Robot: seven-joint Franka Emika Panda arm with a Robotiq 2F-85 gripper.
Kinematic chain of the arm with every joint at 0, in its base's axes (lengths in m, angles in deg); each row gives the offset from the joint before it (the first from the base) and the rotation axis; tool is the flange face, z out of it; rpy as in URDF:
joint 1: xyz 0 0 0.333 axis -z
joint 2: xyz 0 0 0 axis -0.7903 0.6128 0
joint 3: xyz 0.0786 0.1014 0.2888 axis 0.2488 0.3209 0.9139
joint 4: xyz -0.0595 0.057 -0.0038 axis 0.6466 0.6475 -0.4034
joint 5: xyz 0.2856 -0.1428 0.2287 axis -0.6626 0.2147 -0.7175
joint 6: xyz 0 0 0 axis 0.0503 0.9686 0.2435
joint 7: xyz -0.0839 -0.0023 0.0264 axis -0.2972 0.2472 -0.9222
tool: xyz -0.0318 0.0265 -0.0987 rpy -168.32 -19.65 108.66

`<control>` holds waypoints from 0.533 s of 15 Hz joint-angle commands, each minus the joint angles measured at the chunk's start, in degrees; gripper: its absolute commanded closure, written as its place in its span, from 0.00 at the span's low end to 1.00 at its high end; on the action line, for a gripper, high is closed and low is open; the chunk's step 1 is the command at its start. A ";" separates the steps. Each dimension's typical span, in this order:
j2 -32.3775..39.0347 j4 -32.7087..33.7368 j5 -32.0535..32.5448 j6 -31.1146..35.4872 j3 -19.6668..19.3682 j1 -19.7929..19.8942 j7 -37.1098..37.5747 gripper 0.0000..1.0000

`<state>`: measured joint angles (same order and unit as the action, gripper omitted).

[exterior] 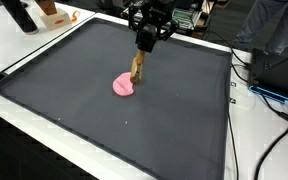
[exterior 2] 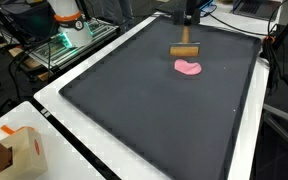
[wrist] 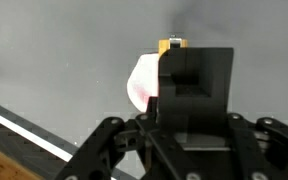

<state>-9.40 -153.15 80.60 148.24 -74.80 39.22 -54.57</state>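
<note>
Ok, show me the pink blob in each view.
Exterior view: pink blob mid-mat, just below the roller.
Exterior view: upper right, just in front of the roller.
Wrist view: centre, partly hidden, below the roller's tip.
Shared landmark: the roller, right beside it.
</note>
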 commanded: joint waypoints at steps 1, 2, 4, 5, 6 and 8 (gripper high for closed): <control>-0.57 2.62 -6.48 -3.12 -0.74 1.94 -5.62 0.76; -0.56 3.37 -7.88 -3.76 -0.99 2.52 -6.68 0.76; -0.41 5.12 -9.78 -5.24 -1.61 3.52 -8.18 0.76; -0.27 5.92 -9.70 -5.62 -2.07 3.80 -8.42 0.76; -0.21 6.54 -10.26 -5.87 -2.28 4.27 -9.43 0.76; 0.09 8.01 -10.94 -6.87 -2.69 5.08 -11.30 0.76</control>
<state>-9.40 -147.44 72.11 143.86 -76.90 43.40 -62.53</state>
